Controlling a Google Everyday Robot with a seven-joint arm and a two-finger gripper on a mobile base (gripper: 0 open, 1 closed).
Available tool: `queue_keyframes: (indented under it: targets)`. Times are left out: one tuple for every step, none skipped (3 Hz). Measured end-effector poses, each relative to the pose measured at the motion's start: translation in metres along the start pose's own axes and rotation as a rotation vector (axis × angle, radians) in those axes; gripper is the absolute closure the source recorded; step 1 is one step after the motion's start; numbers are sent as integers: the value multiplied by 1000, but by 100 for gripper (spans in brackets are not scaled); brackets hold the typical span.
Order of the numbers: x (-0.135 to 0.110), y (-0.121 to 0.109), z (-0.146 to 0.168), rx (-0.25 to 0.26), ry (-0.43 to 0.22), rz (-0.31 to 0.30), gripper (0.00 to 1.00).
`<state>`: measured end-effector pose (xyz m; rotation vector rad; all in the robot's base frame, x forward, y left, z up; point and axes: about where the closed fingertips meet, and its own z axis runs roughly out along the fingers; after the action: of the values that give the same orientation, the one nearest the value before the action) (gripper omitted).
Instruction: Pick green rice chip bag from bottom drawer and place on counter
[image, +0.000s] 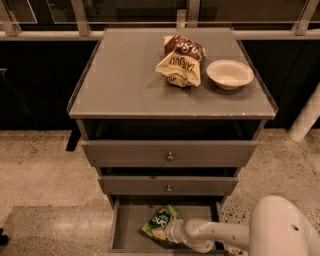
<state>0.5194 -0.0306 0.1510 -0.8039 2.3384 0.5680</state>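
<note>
The green rice chip bag (159, 221) lies on the floor of the open bottom drawer (129, 226), near its middle. My gripper (169, 231) is down inside that drawer at the bag's right edge and touches it. The white arm (220, 233) reaches in from the lower right. The part of the bag under the gripper's tip is hidden. The grey counter (125, 75) is the top of the cabinet, well above the drawer.
A brown-and-cream chip bag (181, 59) and a white bowl (229, 74) sit on the right half of the counter. Two upper drawers with round knobs (170, 156) (168, 188) stick out slightly above the bottom drawer. A white post (306, 120) stands at the right.
</note>
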Motion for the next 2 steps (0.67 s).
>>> queue_keyframes:
  targets:
    - [-2, 1, -3, 0, 0, 0, 100]
    - [-24, 33, -32, -73, -75, -58, 100]
